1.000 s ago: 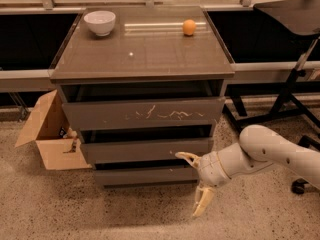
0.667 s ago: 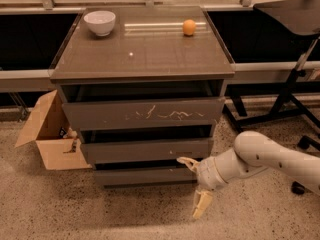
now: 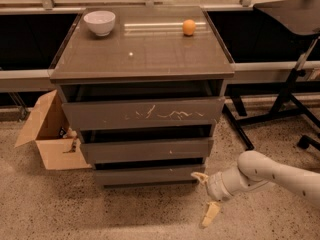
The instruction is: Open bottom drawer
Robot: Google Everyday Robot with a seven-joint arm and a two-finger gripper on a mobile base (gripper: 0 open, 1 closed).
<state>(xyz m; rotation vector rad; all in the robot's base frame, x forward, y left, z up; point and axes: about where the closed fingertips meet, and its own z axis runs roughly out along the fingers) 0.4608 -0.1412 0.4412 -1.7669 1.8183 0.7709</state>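
Observation:
The bottom drawer is the lowest, shallow plain front of the grey-brown cabinet. It sits almost flush, with a dark gap above it. My gripper is at the drawer's lower right corner, low above the floor. It is open: the upper finger lies at the drawer front's right end, and the lower finger hangs well below it over the floor. The white arm comes in from the right.
A white bowl and an orange rest on the cabinet top. An open cardboard box stands on the floor to the left. A black chair base stands to the right. The floor is speckled stone.
My gripper and arm have moved a little right and down toward the bottom drawer's right end. The drawers have not moved.

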